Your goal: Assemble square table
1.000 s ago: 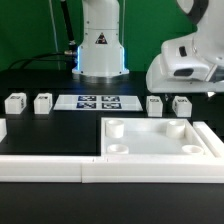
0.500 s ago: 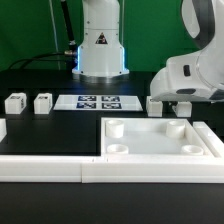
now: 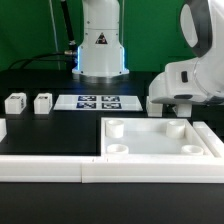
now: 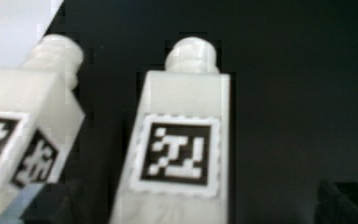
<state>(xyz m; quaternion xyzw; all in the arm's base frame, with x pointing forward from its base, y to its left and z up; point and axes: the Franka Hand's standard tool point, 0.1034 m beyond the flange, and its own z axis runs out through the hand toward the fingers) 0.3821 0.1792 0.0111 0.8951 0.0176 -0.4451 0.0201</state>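
Observation:
The square table top [image 3: 160, 141], a white slab with a raised rim and round corner sockets, lies at the front right. Two white tagged legs [image 3: 15, 101] [image 3: 43, 101] stand at the exterior view's left. My gripper [image 3: 172, 104] hangs low over the other two legs behind the slab, and the white hand hides most of them. In the wrist view one tagged leg [image 4: 185, 130] lies between my open gripper [image 4: 185, 206], whose dark fingertips [image 4: 354, 200] are apart from it. A second leg [image 4: 25, 120] lies beside it. Nothing is held.
The marker board [image 3: 97, 101] lies flat in the middle, in front of the robot base [image 3: 100, 50]. A long low white border wall [image 3: 60, 169] runs along the table's front edge, touching the slab's front side.
The gripper has come down over the two right-hand legs, which showed clearly before. Its jaws stayed open. Nothing else moved.

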